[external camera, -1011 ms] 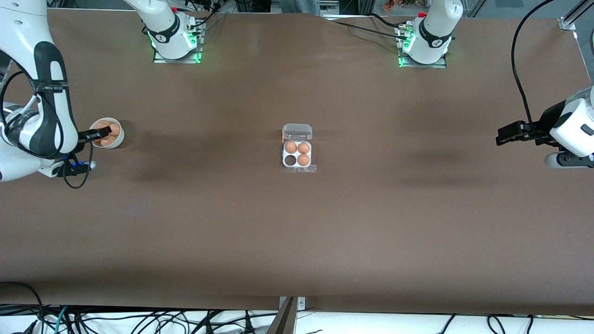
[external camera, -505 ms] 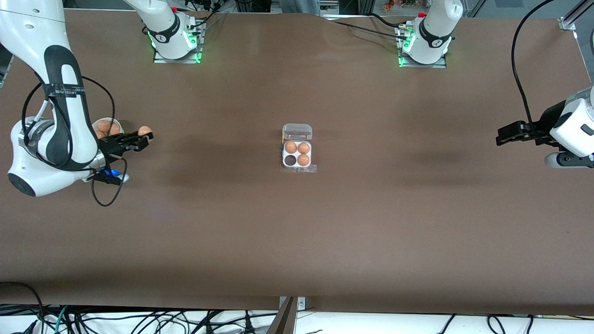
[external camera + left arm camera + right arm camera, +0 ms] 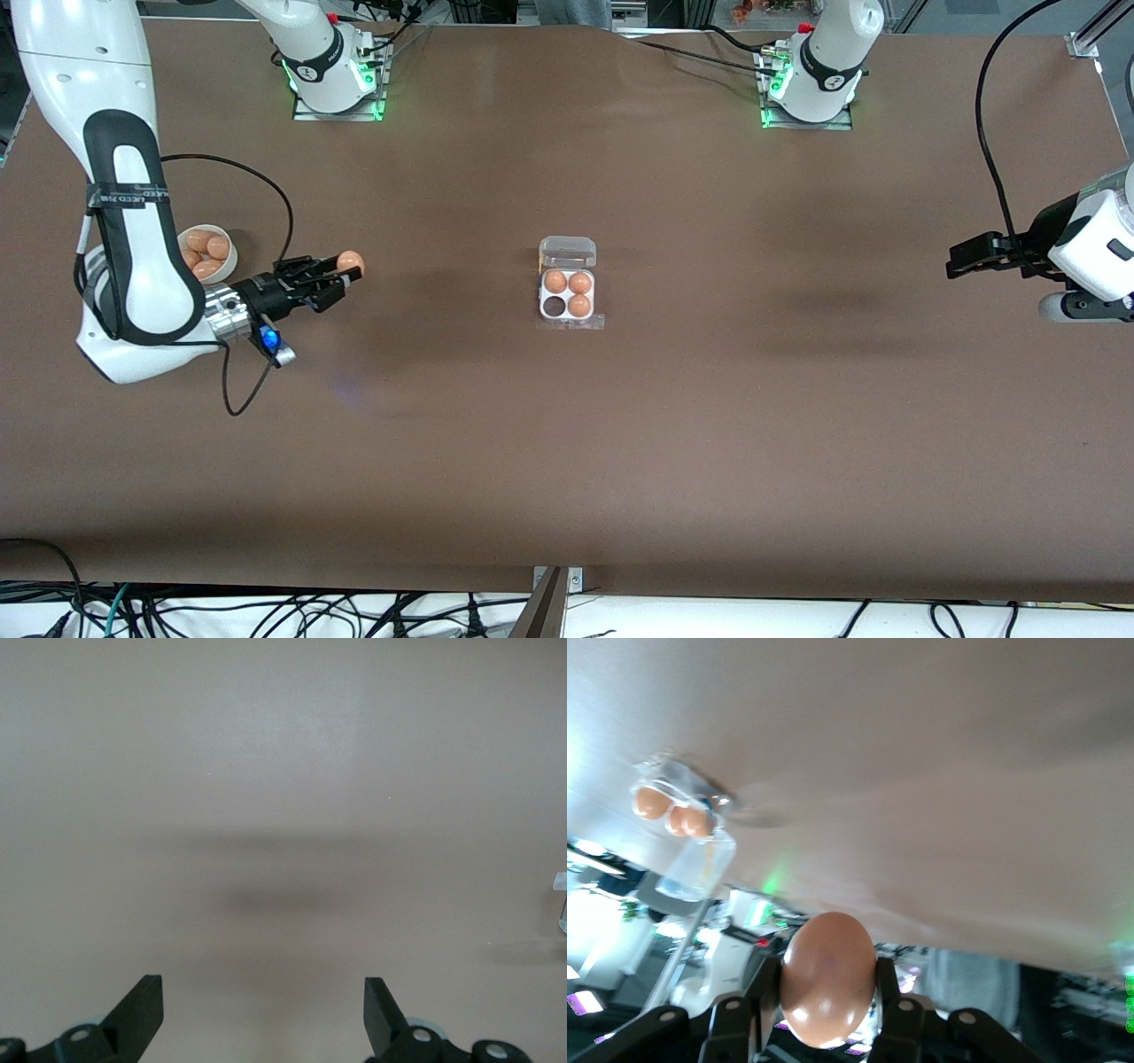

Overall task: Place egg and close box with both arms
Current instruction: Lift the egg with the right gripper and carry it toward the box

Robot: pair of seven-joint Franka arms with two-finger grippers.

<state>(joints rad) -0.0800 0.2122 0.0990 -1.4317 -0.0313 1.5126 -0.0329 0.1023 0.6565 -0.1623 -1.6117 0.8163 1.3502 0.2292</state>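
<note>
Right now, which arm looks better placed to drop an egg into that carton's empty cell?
The right arm. Its gripper is shut on an egg over the table between the bowl and the box. The left gripper waits open and empty toward its own end.

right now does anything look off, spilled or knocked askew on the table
Nothing stands out. The box sits square, lid open, three eggs seated and one cell empty. The right gripper holds the egg cleanly above the table beside the bowl. The left gripper waits open.
</note>
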